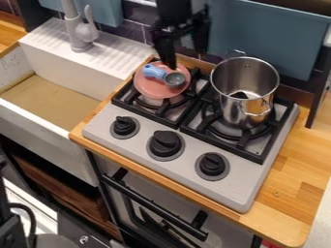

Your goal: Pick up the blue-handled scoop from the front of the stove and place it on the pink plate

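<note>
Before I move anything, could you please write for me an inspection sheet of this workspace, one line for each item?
Surface: grey stove top with black knobs, on wooden counter.
Work items: pink plate on the stove's sink-side burner; blue-handled scoop lies in it.
Clutter: steel pot on the other burner; dark patch inside, unclear.
Gripper: open, at the plate; contact with scoop cannot be told.
Cables: black cable curves at lower left.
Surroundings: white sink, grey faucet, blue-grey panel behind stove.
</note>
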`<state>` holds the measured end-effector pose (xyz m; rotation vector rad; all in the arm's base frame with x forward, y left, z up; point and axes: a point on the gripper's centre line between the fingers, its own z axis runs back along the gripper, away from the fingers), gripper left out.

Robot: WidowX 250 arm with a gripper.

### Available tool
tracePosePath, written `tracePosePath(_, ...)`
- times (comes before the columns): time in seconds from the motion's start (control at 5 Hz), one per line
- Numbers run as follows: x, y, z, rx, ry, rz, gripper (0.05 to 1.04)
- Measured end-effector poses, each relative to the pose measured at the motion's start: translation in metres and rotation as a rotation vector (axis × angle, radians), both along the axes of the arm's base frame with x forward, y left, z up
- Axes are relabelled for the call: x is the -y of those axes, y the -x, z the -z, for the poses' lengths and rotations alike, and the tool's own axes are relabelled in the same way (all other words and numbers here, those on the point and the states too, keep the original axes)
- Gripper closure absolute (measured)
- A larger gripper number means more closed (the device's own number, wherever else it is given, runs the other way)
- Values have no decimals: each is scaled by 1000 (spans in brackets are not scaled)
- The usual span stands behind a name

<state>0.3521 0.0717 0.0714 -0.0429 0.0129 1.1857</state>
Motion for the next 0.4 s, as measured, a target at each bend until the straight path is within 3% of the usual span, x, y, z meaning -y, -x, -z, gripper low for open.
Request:
tracePosePath(0.2,5,0,0,4,-7,159,84)
tracePosePath(0.4,7,3,2,-12,3,199,84)
